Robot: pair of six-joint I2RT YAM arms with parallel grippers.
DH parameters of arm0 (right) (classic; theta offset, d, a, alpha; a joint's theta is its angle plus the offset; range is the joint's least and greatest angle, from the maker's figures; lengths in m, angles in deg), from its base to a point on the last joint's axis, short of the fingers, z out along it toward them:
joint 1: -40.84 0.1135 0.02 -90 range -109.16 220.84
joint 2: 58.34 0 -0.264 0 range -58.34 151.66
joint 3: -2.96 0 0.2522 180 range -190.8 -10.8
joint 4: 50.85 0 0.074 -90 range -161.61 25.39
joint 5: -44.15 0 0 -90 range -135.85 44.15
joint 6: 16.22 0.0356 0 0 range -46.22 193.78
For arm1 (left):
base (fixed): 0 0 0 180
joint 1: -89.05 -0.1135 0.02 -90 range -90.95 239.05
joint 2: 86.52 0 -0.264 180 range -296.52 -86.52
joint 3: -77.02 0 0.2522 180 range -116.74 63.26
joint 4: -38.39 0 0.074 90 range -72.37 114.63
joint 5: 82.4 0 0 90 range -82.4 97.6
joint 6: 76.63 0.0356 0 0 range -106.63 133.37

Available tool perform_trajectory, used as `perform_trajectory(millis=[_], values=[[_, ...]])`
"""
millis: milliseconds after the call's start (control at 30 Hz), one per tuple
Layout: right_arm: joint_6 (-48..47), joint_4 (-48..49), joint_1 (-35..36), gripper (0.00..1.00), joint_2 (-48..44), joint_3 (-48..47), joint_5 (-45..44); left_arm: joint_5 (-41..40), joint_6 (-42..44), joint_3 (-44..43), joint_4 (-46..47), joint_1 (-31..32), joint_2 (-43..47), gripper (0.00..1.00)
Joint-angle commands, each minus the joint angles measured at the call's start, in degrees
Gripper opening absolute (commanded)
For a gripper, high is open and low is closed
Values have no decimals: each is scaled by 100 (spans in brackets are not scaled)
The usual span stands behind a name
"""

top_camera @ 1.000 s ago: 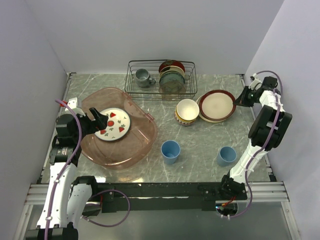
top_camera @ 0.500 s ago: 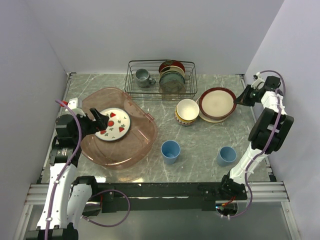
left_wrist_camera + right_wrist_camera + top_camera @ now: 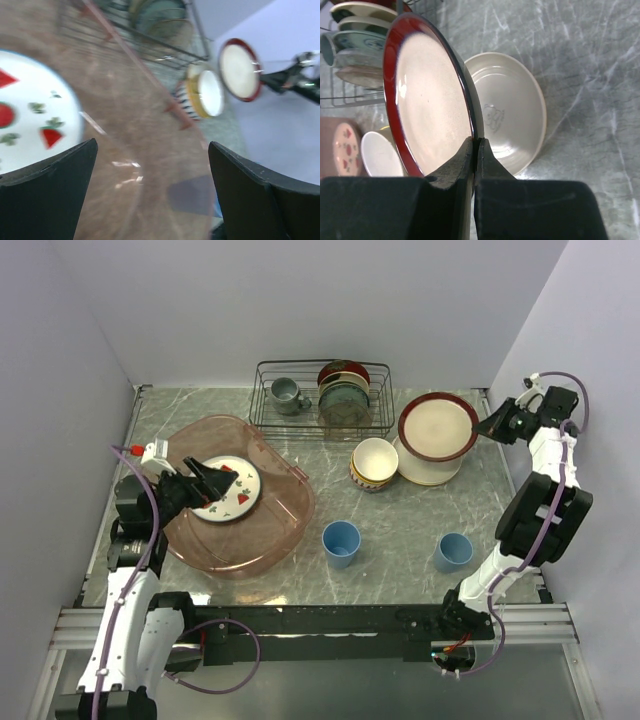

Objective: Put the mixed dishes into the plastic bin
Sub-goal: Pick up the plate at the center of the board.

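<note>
The strawberry-print plate (image 3: pixel 227 489) lies inside the pinkish plastic bin (image 3: pixel 270 530) at the left; it also shows in the left wrist view (image 3: pixel 30 110). My left gripper (image 3: pixel 207 478) is open and empty high above that plate. My right gripper (image 3: pixel 492 427) is shut on the rim of the red-rimmed plate (image 3: pixel 437 426), lifted and tilted above the cream plate (image 3: pixel 425 472). In the right wrist view the red-rimmed plate (image 3: pixel 427 100) stands on edge over the cream plate (image 3: pixel 507 115). A red-patterned bowl holding a cream bowl (image 3: pixel 375 462) and two light-blue cups (image 3: pixel 341 539) (image 3: pixel 453 551) stand on the table.
A black wire rack (image 3: pixel 322 400) at the back holds a grey mug (image 3: pixel 287 394) and upright dark plates (image 3: pixel 343 390). Walls close the table on the left, back and right.
My right gripper has lifted the red-rimmed plate off the cream plate and tilted it up, moving back and right. My left gripper has moved slightly over the strawberry plate.
</note>
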Motion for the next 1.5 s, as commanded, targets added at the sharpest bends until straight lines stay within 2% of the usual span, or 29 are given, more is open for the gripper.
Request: perform_trajectory(millis=[0,133,233,400,600,767,833,1000,1167,1300,1333,1467], values=[[560,567,-115,0,-676,-7,777,982,-1409,36,1540,4,-106,99],[665,550,-124,0,-879,81,1154,1107,-1938,-60,2059,83,-300,99],[771,602,-124,0,-1080,239,1330,879,-2167,-210,2262,285,-466,99],[868,620,-115,0,-1476,547,1673,36,-2150,-675,2341,1549,-1090,99],[894,559,-89,0,-1872,881,2033,-1264,-2027,-1580,2350,2973,-2372,99],[841,383,-10,0,-2144,1057,2289,-1941,-1711,-2983,1728,3886,-3936,99],[850,339,34,0,-2240,1101,2385,-2109,-1631,-3381,1481,4063,-4489,99],[745,216,148,0,-2417,1241,2552,-2680,-1420,-4313,849,4495,-5203,99],[709,198,315,0,-2628,1452,2649,-2822,-1324,-4867,452,4776,-5731,99],[727,268,465,0,-2751,1602,2658,-2804,-1297,-4982,399,4882,-5863,88],[727,277,483,0,-2795,1645,2658,-2813,-1297,-4982,364,4882,-5881,81],[771,417,570,0,-2918,1786,2641,-2813,-1227,-4974,293,4926,-5828,65]])
